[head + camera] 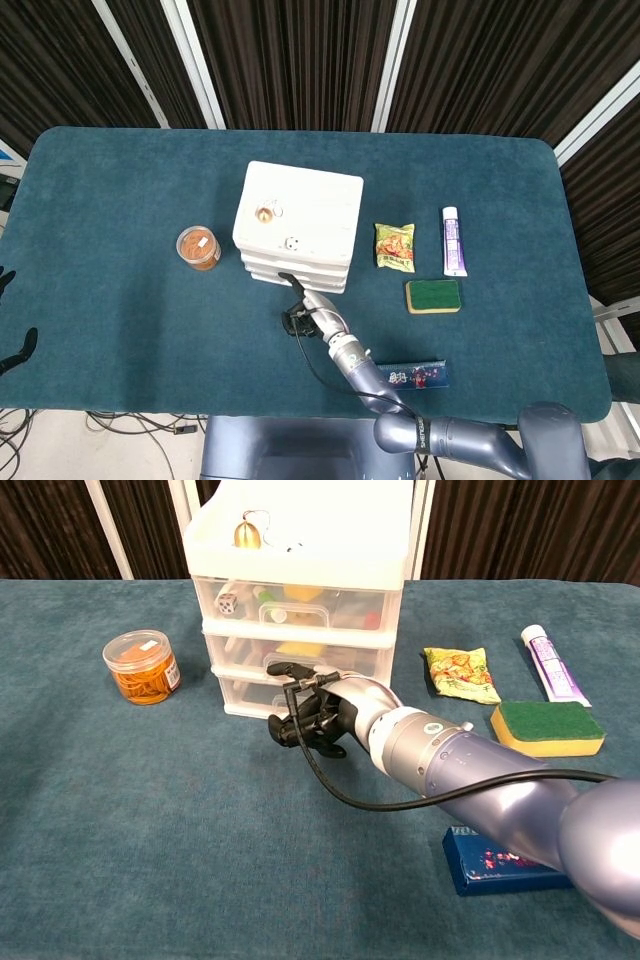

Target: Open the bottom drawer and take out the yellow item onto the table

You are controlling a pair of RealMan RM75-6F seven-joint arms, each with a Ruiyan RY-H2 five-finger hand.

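Observation:
A white three-drawer unit (300, 215) (300, 540) stands mid-table. My right hand (310, 720) (300, 318) is at the front of its bottom drawer (245, 693), fingers curled on the drawer's handle. The drawer front still looks flush with the unit. Yellow shapes show through the top and middle drawers. What lies in the bottom drawer is hidden behind my hand. My left hand (12, 345) shows only at the far left edge of the head view, fingers apart and holding nothing.
An orange jar (199, 248) (143, 667) stands left of the unit. To its right lie a snack packet (394, 246), a purple tube (453, 241) and a green sponge (433, 296). A blue box (415, 375) lies near the front edge under my right arm.

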